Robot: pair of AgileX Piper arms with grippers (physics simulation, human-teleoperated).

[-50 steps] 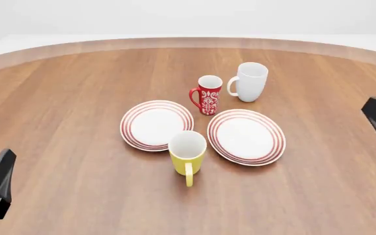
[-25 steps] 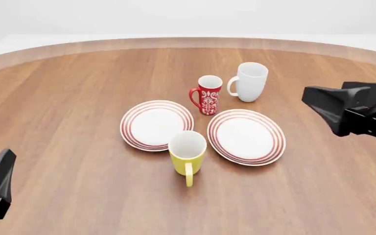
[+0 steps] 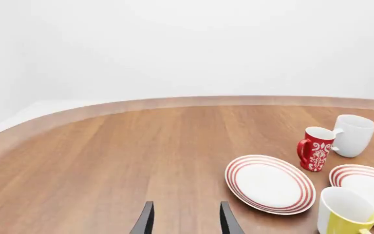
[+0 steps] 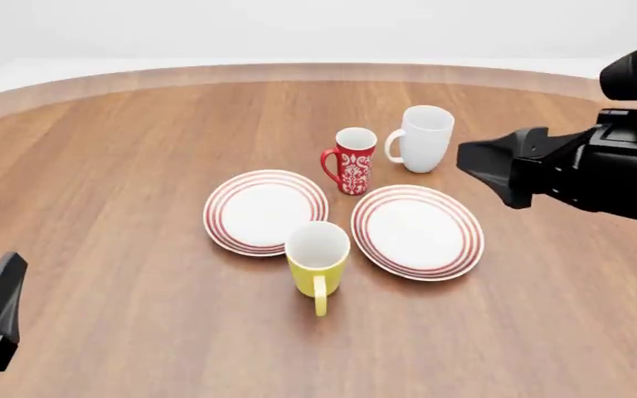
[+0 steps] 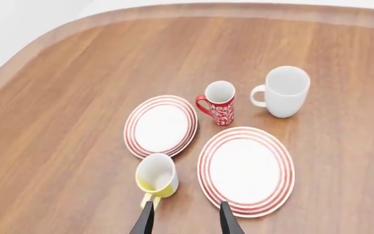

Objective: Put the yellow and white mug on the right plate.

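step: going to grab the mug | yellow and white mug (image 4: 318, 258) is standing upright on the table between the plates, touching the left one | right plate (image 4: 417, 232) is waiting bare | right gripper (image 5: 182, 218) fingers are spread, holding nothing | left gripper (image 3: 183, 222) fingers are spread too | tip: coming straight down over the mug, pinching its rim

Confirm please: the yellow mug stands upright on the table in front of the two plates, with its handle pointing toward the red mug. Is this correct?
Not quite. The yellow mug stands upright before the two plates, but its handle points toward the near edge, away from the red mug. The front view shows this.
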